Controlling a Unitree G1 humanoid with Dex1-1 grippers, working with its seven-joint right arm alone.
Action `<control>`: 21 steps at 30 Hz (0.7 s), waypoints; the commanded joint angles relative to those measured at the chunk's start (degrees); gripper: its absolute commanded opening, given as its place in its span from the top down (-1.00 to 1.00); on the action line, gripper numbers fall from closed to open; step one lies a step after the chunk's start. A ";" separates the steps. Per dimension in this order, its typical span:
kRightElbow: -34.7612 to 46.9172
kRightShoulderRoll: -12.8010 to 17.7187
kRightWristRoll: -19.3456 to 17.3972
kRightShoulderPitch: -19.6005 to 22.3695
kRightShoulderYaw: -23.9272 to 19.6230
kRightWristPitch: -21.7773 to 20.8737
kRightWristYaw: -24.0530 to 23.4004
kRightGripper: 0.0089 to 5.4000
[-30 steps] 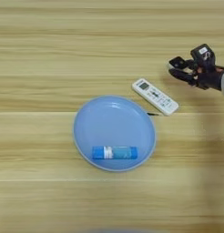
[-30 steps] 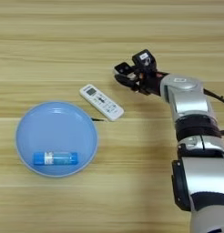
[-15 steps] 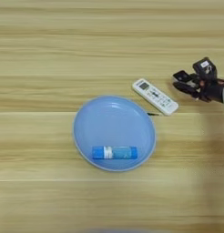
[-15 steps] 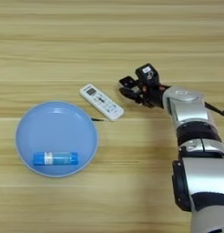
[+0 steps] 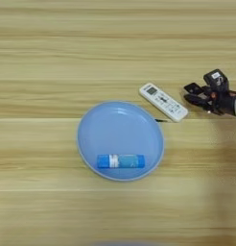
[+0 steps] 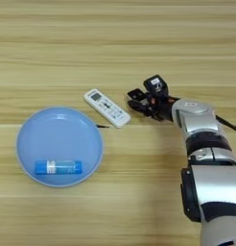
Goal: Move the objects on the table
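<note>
A long white remote [image 5: 163, 102] lies slantwise on the wooden table [image 5: 53, 57], just right of and behind the round blue plate [image 5: 115, 126]. Inside the plate, near its front rim, a blue tube with a white label [image 5: 121, 161] lies flat. My right gripper [image 6: 135, 100] hovers close to the right of the remote's near end, apart from it. Its two black fingers [image 6: 138, 106] point left and are part shut, with a small black thing between them. The silver forearm [image 6: 194, 115] enters from the right.
A thin dark sliver [image 6: 104, 126] shows on the wood between the plate's rim and the remote. My arm's lower segments [image 6: 211, 192] cover the right front of the table in the right eye view. Bare wood stretches behind and to the left.
My gripper has come down the picture and slightly right, ending beside the remote's right end. The remote, plate and tube have not moved.
</note>
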State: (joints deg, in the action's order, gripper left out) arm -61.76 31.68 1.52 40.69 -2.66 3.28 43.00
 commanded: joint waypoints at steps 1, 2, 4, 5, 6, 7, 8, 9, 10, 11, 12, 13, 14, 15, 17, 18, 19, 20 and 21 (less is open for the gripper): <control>1.80 1.92 -0.04 6.12 -0.38 -1.39 -0.94 0.08; 1.65 1.91 -0.01 6.20 -0.37 -1.41 -0.92 0.08; 1.41 1.90 0.08 6.32 -0.35 -1.44 -0.84 0.08; 1.29 1.89 0.12 6.39 -0.34 -1.47 -0.82 -0.02; 1.18 1.87 0.16 6.48 -0.34 -1.47 -0.83 -0.06; 1.11 1.86 0.20 6.56 -0.35 -1.48 -0.84 -0.10; 1.06 1.85 0.24 6.61 -0.35 -1.50 -0.85 -0.15; 1.01 1.85 0.25 6.69 -0.38 -1.51 -0.88 -0.21; 0.97 1.82 0.26 6.77 -0.39 -1.50 -0.94 -0.25; 0.95 1.80 0.27 6.84 -0.41 -1.49 -0.97 -0.27; 0.95 1.77 0.26 6.89 -0.42 -1.45 -0.96 -0.32; 1.02 1.76 0.27 6.89 -0.41 -1.45 -0.91 -0.34; 1.06 1.75 0.26 6.92 -0.41 -1.45 -0.88 -0.38; 1.11 1.75 0.25 6.99 -0.42 -1.43 -0.86 -0.43; 1.33 1.82 0.15 7.27 -0.52 -1.42 -0.86 -0.51; 1.53 1.84 0.09 7.37 -0.58 -1.43 -0.85 -0.54; 1.91 1.84 -0.03 7.44 -0.66 -1.46 -0.78 -0.57; 2.20 1.84 -0.13 7.49 -0.72 -1.49 -0.70 -0.61; 2.76 1.85 -0.30 7.52 -0.80 -1.40 -0.53 -0.65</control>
State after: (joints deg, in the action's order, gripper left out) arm -62.82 31.42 1.92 42.44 -2.68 3.23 43.17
